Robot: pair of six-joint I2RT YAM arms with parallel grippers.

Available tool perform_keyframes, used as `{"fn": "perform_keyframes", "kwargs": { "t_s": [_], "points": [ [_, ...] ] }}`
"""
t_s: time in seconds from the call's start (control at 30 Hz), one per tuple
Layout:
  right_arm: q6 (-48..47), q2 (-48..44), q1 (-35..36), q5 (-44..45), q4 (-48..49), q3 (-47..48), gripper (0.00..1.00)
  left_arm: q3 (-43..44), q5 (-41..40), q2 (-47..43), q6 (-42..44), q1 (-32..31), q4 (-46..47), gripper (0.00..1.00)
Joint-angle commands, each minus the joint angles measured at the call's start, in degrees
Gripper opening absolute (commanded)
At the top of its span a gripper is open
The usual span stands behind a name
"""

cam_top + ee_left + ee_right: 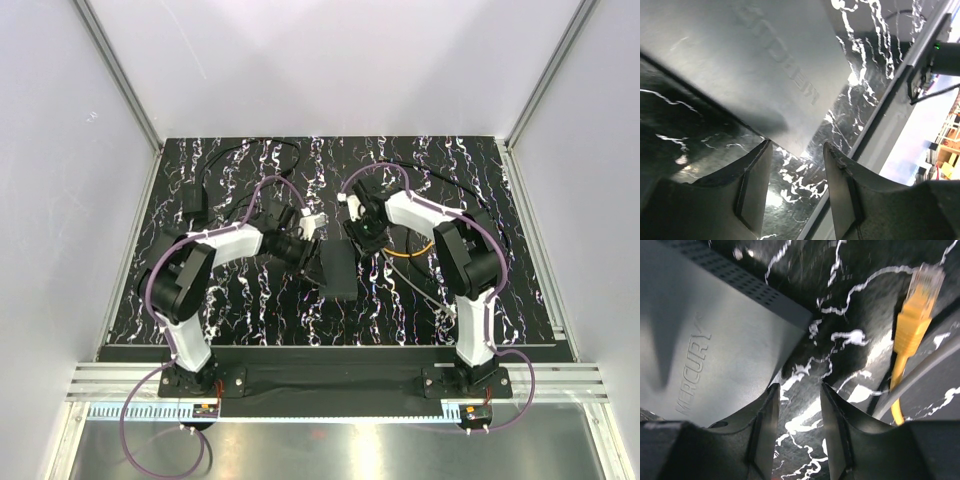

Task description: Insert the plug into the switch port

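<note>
The switch, a flat matte-black box [338,270], lies in the middle of the marbled mat. Its top covers the upper left of the left wrist view [765,60] and shows MERCURY lettering in the right wrist view [705,340]. I see its vented edge but no socket. The plug [916,310] is yellow with a clear tip. It lies loose on the mat to the right of my right gripper, on a yellow cable [415,252]. My left gripper [308,258] [795,147] is open and empty at the box's left corner. My right gripper [365,238] [798,389] is open and empty beside the box's far right corner.
A small black block with a thin black cord [193,200] sits at the back left. A grey cable [925,375] runs next to the yellow one. The mat's metal edge rail [900,85] shows in the left wrist view.
</note>
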Motion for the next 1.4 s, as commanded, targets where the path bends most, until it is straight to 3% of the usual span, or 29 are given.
{"fn": "perform_keyframes", "kwargs": {
  "t_s": [0.0,0.1,0.27,0.4,0.43,0.53,0.67,0.83,0.93,1.37],
  "points": [
    [-1.4,2.0,0.0,-0.6,1.9,3.5,0.46,-0.4,4.2,-3.7,-0.1,-0.7,3.2,0.5],
    [-2.2,2.4,0.1,0.4,0.4,5.0,0.47,0.1,3.4,-6.1,1.0,1.0,1.2,0.52],
    [-4.3,-0.2,-1.1,0.4,-3.3,7.1,0.58,5.3,-4.3,-15.1,9.1,11.1,-5.7,0.54],
    [-4.8,-4.4,-2.0,-1.7,-5.1,8.4,0.75,14.8,-8.2,-13.7,21.1,19.7,-19.9,0.57],
    [-4.7,-5.6,-1.9,-1.9,-5.4,8.6,0.81,17.4,-9.3,-12.6,24.8,22.7,-20.6,0.58],
    [-4.3,-6.7,-1.9,-2.3,-5.9,9.0,0.83,20.2,-14.6,-10.5,25.0,26.8,-18.3,0.58],
    [-2.3,-7.5,-2.0,-3.0,-6.9,9.9,0.81,25.4,-20.5,-3.4,24.4,27.4,-13.8,0.56],
    [-0.8,-7.9,-2.0,-5.0,-8.2,11.5,0.79,37.6,-28.0,10.1,20.8,27.4,-12.9,0.43],
    [-0.7,-8.5,-2.0,-6.0,-9.0,12.1,0.8,43.1,-30.1,16.1,20.3,27.4,-13.8,0.41],
    [-0.7,-8.2,-2.1,-7.4,-9.8,12.3,0.8,49.1,-36.1,25.2,21.0,27.5,-16.9,0.39]
  ]
}}
